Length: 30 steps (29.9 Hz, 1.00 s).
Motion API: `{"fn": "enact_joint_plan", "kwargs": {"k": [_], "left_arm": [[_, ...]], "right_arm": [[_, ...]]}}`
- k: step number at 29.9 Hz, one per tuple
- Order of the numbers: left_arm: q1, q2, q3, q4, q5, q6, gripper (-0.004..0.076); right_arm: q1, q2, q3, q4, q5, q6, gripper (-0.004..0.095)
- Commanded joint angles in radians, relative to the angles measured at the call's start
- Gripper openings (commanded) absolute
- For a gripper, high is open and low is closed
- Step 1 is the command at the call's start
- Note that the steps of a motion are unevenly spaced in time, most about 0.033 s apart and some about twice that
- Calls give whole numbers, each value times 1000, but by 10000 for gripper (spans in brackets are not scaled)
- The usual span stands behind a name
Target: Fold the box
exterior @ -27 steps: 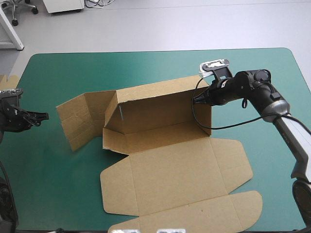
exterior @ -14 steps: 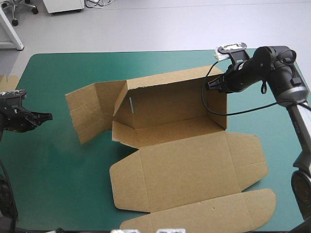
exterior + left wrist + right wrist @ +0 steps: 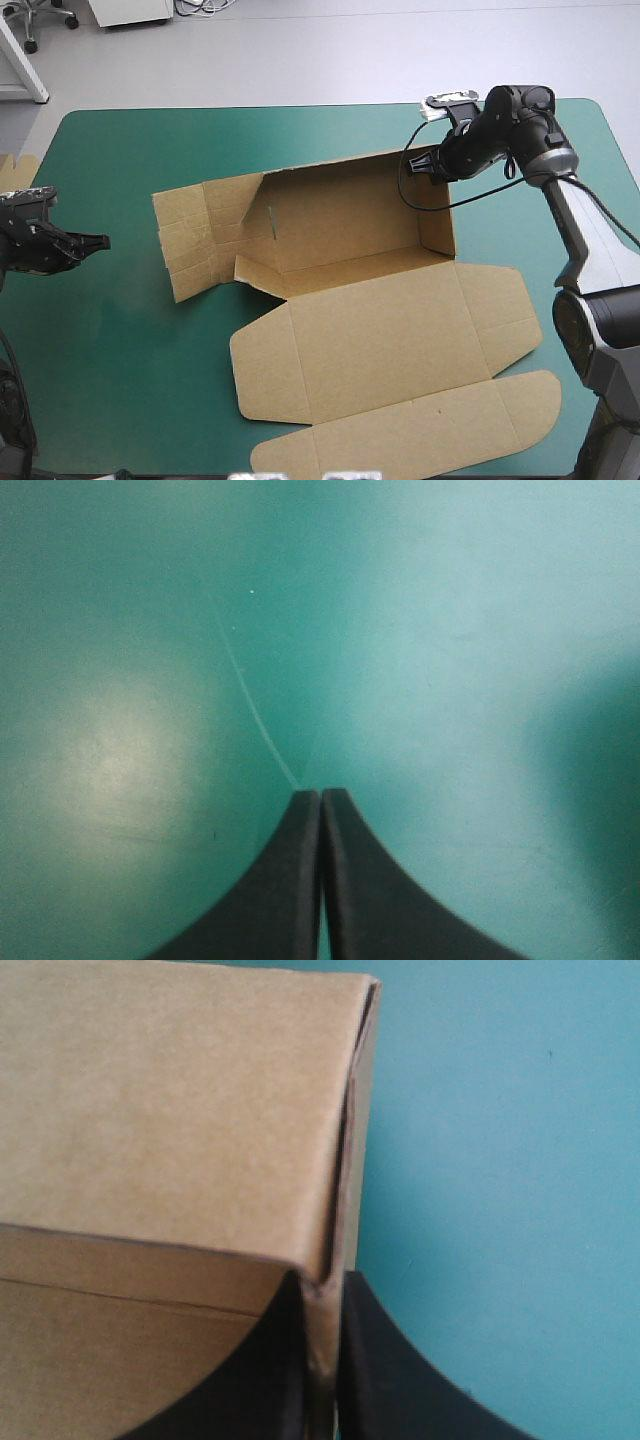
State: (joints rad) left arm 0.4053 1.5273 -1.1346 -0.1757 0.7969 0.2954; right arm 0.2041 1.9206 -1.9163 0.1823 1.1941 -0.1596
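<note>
Teal-green desk (image 3: pixel 110 380) carries box (image 3: pixel 380 340) mid-desk: back wall, right end wall raised; left end flaps splayed, lid flat, tucking looks undone. Right gripper (image 3: pixel 320 1290) pinches right back corner; left gripper (image 3: pixel 321 798) pressed together, well apart.

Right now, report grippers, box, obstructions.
Right gripper shut on the box, far-right corner. Left gripper shut, empty, apart from it. Nothing blocking.
</note>
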Motion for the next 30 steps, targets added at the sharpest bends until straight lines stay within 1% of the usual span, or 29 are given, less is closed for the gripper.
{"fn": "enact_joint_plan", "kwargs": {"k": [1, 5, 10, 12, 16, 18, 21, 30], "left_arm": [[2, -33, -33, -20, -24, -3, -8], [2, -33, -33, -20, -24, -2, -10], [2, -33, -33, -20, -23, -2, -10], [2, -33, -33, -20, -23, 1, -10], [2, -33, -33, -21, -23, 1, -10], [2, -33, -33, -24, -23, 1, -10], [2, -33, -33, -24, -23, 1, -10], [2, -33, -33, -24, -27, 15, -10]], "right_arm": [[-6, -16, -11, 8, -20, -1, -13], [-6, -16, -11, 17, -94, 1, -13], [-6, -16, -11, 18, -125, -8, -4], [-6, -16, -11, 18, -130, -6, 64], [-6, -16, -11, 18, -143, 7, 296], [-6, -16, -11, 18, -152, 12, 379], [-6, -16, -11, 21, -164, 13, 450], [-6, -49, -11, 17, -173, 0, 459]]}}
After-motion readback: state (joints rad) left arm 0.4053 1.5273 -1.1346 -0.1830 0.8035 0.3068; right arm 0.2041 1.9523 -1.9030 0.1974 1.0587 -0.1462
